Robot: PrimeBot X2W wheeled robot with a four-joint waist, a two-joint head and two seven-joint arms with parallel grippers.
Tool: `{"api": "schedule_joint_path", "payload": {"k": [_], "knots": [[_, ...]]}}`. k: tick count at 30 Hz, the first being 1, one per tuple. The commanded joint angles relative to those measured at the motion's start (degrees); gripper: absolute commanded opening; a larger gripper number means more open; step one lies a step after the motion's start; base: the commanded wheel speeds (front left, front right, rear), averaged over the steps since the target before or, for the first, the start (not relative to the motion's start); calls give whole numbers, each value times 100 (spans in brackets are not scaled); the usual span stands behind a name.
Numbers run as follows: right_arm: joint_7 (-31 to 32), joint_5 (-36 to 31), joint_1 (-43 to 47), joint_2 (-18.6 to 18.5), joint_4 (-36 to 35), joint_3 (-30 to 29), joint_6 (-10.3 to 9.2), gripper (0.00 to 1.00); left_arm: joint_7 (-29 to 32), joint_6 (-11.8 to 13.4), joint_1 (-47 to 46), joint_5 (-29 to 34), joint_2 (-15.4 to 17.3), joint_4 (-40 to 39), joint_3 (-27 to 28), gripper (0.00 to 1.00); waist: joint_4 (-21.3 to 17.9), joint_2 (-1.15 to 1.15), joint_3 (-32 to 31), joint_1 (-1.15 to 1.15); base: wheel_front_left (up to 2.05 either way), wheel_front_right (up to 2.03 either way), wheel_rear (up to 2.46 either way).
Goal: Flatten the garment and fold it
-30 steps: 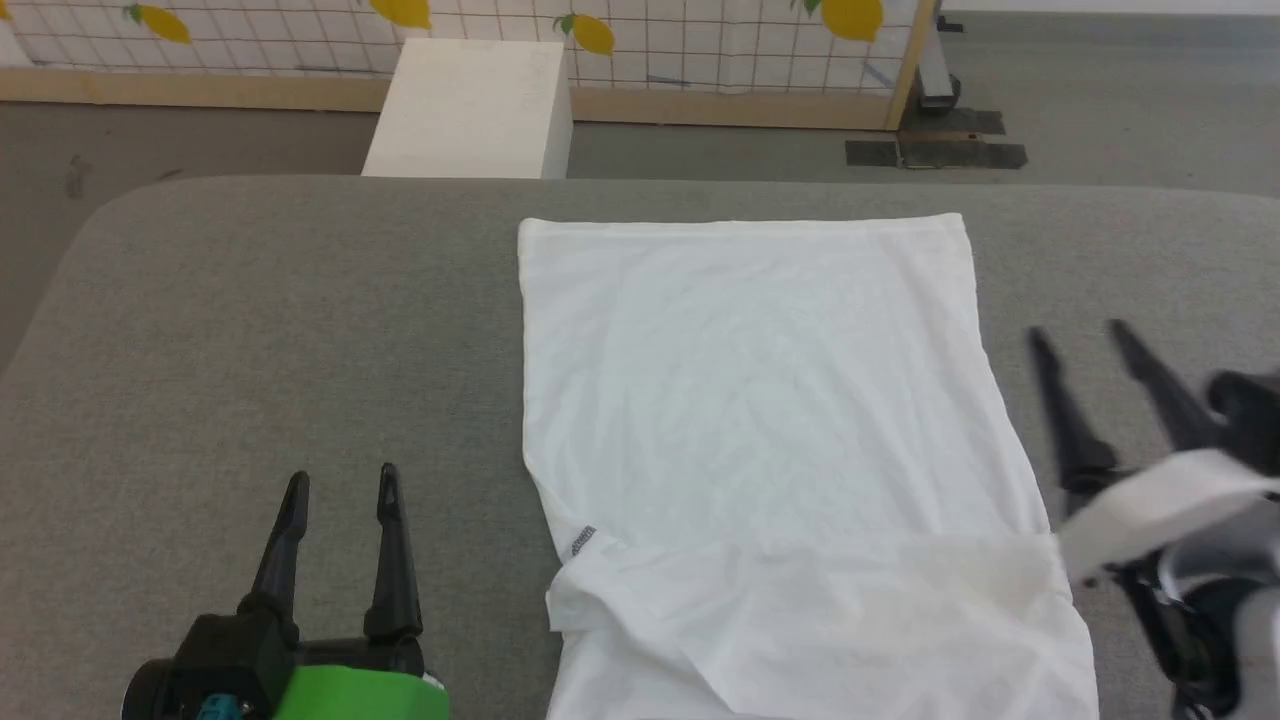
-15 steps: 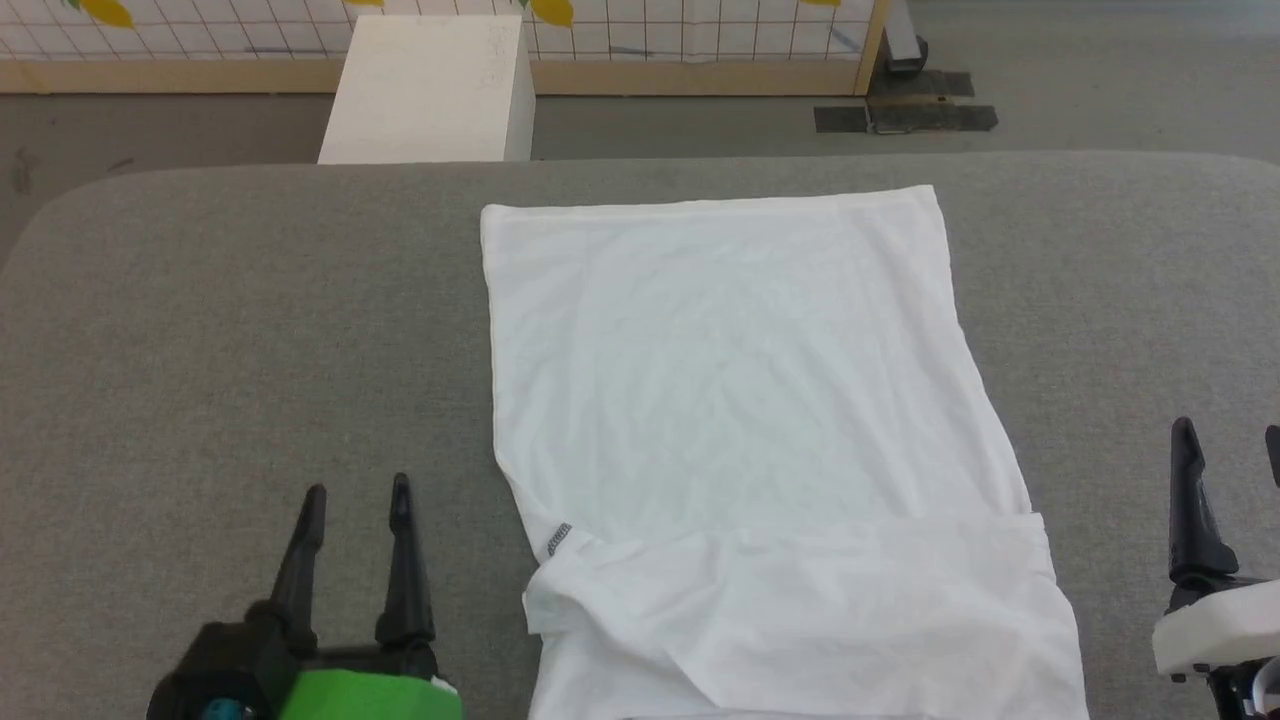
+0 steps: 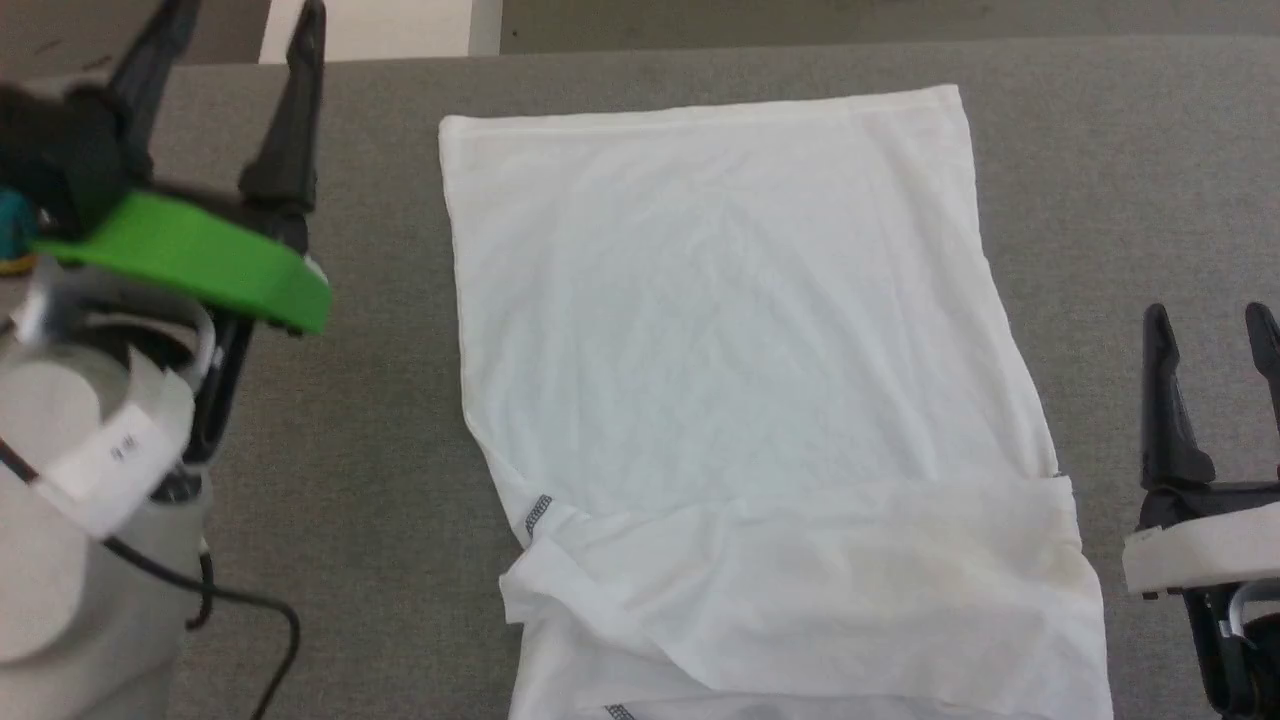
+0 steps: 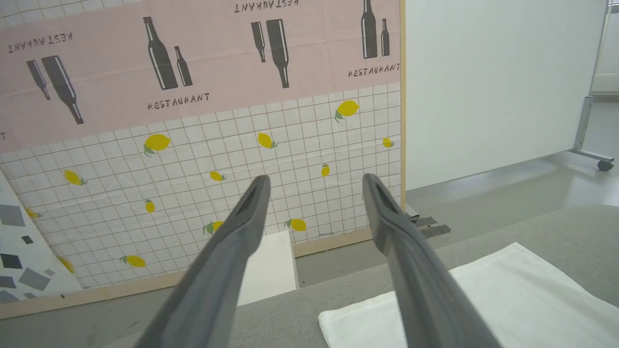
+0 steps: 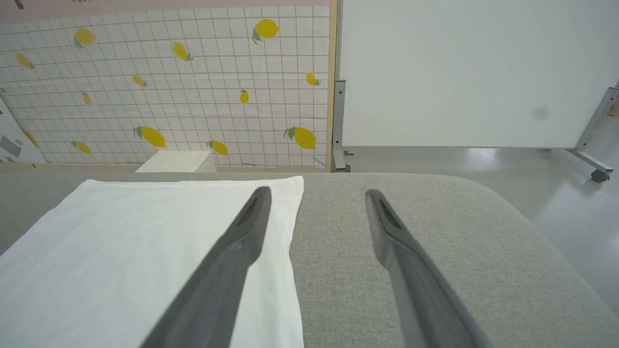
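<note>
Garment (image 3: 720, 330): thin matt cloth; table (image 3: 380, 400): rough grey felt.

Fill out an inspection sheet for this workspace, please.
Surface: grey table, rounded corner.
Job's things: white garment spread on it, near end folded over and creased.
Clutter: white box beyond the far edge.
Grippers: left gripper open, left of the garment; right gripper open, right of it; both empty.
Cables: black cable at the head view's lower left.
Surroundings: lemon-print panel, white board, grey floor.
</note>
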Motion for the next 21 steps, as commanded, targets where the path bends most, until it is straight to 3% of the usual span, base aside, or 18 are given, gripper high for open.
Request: {"api": "schedule_joint_path", "payload": {"k": [1, 5, 10, 21], "knots": [[10, -57, -149, 4, -71, 62, -9, 100, 211, -108, -480, -77, 61, 152, -24, 100, -79, 0, 637, 0, 0, 0, 0], [21, -71, -342, 4, -165, 197, -9, 100, 846, -361, -1635, -153, 211, 721, -154, 100, -142, 0, 1116, 0, 0, 0, 0], [-28, -21, -511, 5, -157, 296, -9, 100, 1687, -513, -2570, -386, 146, 1676, -395, 100, -234, 0, 1615, 0, 0, 0, 0], [-92, 37, -689, -8, -128, 405, -9, 100, 2499, -528, -2729, -445, 236, 2703, -673, 100, -447, 0, 2127, 0, 0, 0, 0]]}}
